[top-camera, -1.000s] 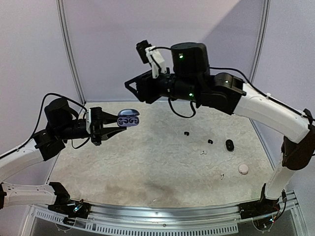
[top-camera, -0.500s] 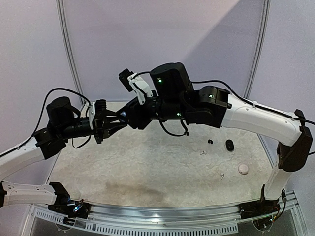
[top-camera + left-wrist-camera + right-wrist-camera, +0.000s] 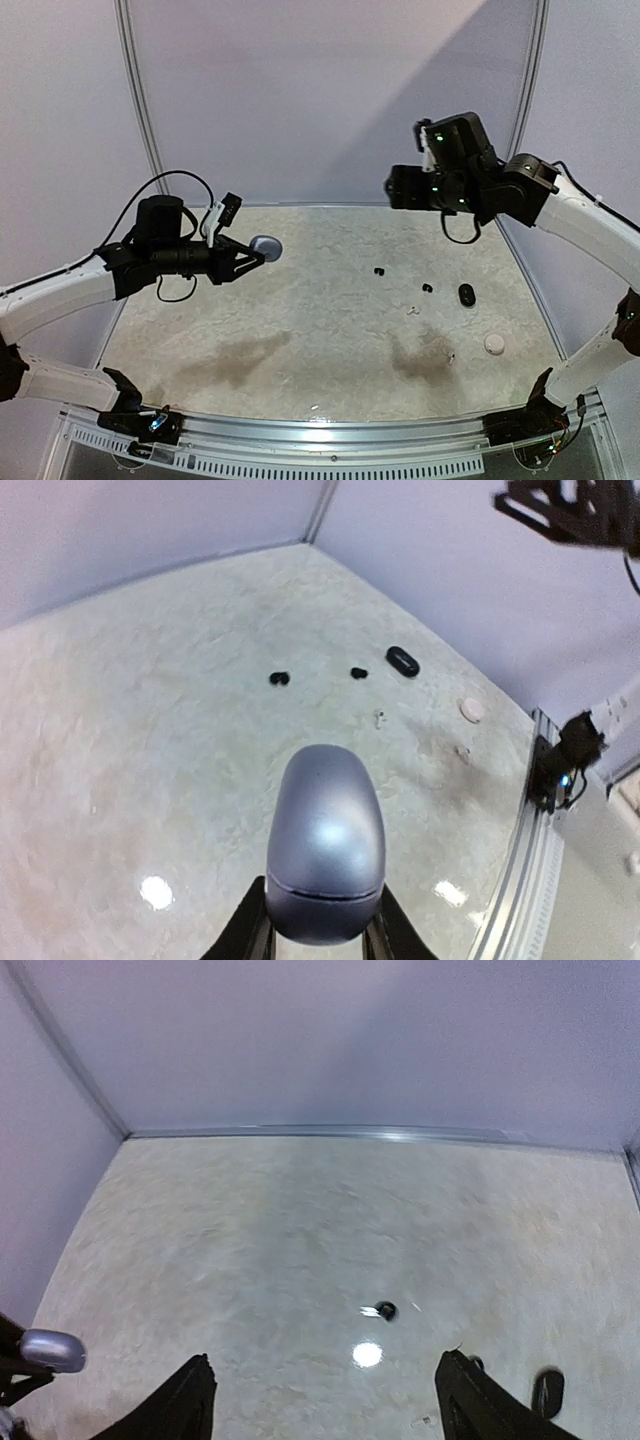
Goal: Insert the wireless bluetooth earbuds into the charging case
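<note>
I see the mottled, stone-look table point(image 3: 320, 340), glossy and flat. My left claw point(image 3: 252, 262) is clamped on a smooth, silvery, pebble-shaped case point(image 3: 325, 840), lid shut. My right claw point(image 3: 325, 1400) gapes wide, empty. Tiny black earbuds point(image 3: 384, 1310) lie loose below it. A second ago the case sat open; the right claw has since pulled away.

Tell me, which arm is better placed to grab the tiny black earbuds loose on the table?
Probably right: the right gripper is open and empty, on the side where the tiny black earbuds lie; the left gripper is shut on the silvery grey pebble-shaped case.
</note>
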{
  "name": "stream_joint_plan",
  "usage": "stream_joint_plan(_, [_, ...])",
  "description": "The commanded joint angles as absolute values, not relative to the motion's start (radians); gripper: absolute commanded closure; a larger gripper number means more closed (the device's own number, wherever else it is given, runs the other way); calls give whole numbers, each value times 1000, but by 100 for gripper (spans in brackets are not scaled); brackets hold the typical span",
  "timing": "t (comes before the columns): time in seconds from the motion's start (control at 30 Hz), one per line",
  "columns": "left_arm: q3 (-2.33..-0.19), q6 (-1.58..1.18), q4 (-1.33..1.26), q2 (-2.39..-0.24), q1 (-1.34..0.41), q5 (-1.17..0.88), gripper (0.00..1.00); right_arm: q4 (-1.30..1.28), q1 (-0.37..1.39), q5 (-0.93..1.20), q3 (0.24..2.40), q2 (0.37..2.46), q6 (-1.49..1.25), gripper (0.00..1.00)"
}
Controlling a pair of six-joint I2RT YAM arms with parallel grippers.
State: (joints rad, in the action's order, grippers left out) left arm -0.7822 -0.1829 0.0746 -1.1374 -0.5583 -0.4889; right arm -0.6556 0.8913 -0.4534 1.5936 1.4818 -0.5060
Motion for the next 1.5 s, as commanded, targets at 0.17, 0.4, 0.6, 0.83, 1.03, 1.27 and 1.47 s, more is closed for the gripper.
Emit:
stream_joint_plan(0.17, [-1054,-415,393,-1584,-403,-581,100,-799,460,-256,1140,1402,-705,10])
stream_joint_plan(0.4, [-1277,-543,491,-1935,-339,-707,100,-800,342,-195,1090,1526,-593,9])
stream_joint_plan(0.6, [-1243,-724,308,-2034,-289,-719,100,-790,304,-163,1117,1674,-520,11])
stream_joint_plan(0.83, [-1162,-760,293,-2063,-287,-724,84,-724,291,-149,1133,1762,-460,14])
stream_joint_plan(1.03, [-1149,-738,362,-2063,-283,-678,61,-694,265,-130,1120,1781,-402,14])
stream_joint_plan(1.27, [-1200,-671,501,-2055,-281,-610,18,-661,232,-92,1090,1765,-360,13])
stream_joint_plan(1.47, [-1246,-585,612,-1991,-279,-597,13,-603,211,-36,1048,1758,-339,17])
